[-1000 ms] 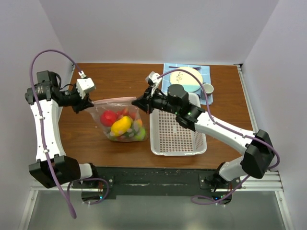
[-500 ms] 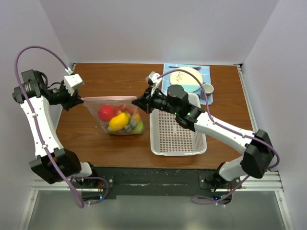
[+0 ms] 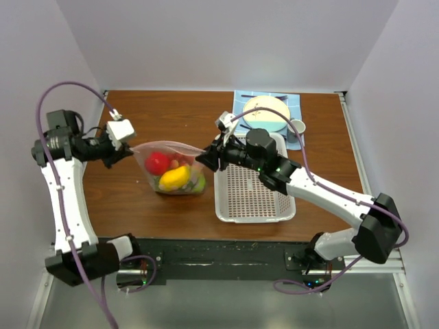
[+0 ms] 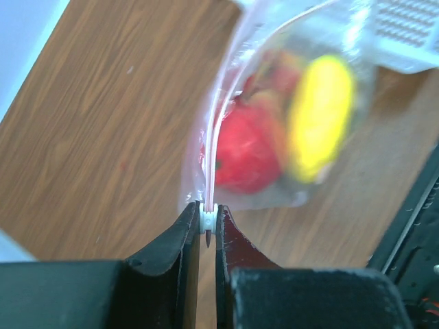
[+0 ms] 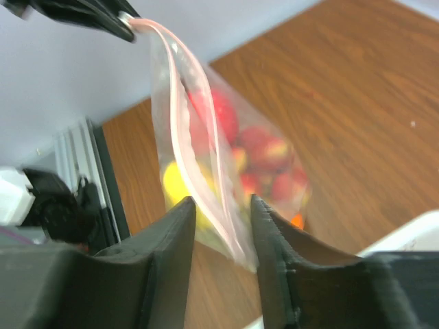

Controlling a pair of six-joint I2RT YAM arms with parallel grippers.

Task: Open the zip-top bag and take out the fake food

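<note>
The zip-top bag point(image 3: 180, 184) hangs between my two grippers over the table's left half, its top edge slack and curved. Inside is the fake food: a red round fruit point(image 3: 157, 163), a yellow lemon point(image 3: 173, 178) and smaller pieces. My left gripper point(image 3: 129, 152) is shut on the white zipper slider point(image 4: 207, 212) at the bag's left end; the red fruit point(image 4: 243, 154) and lemon point(image 4: 319, 116) show beyond it. My right gripper point(image 3: 204, 157) is at the bag's right end. In the right wrist view its jaws stand apart, with the bag's zip strip point(image 5: 206, 171) running loosely between them.
A white perforated basket point(image 3: 254, 188) lies just right of the bag, under my right arm. A plate point(image 3: 266, 113) and a cup point(image 3: 296, 127) sit on a blue cloth at the back right. The table's left edge and the wall are close behind my left gripper.
My left gripper pulled the bag's left end out to the left, then came back right. The stretched top edge has gone slack. My right gripper shifted slightly right and down.
</note>
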